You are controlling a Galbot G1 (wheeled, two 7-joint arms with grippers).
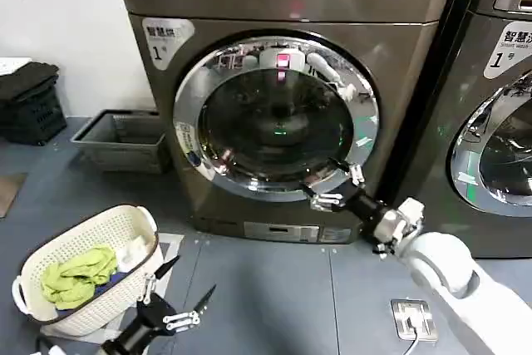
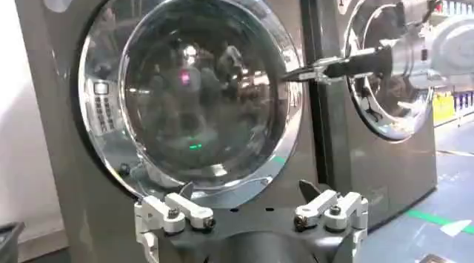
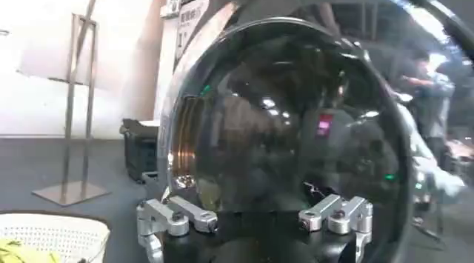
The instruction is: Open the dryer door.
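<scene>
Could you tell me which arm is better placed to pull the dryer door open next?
The right arm, I think. Its end effector is open and right at the lower right edge of the dryer door. The left end effector hangs low near the laundry basket, well away from the door.

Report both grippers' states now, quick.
Left gripper: open, holding nothing, low beside the white perforated laundry basket.
Right gripper: open, at the lower right rim of the chrome-ringed round dryer door, holding nothing.

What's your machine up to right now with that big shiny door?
Right pincer open at the dryer door chrome ring, lower right edge. Door looks shut. Left pincer open, low beside laundry basket. Nothing blocking.
</scene>
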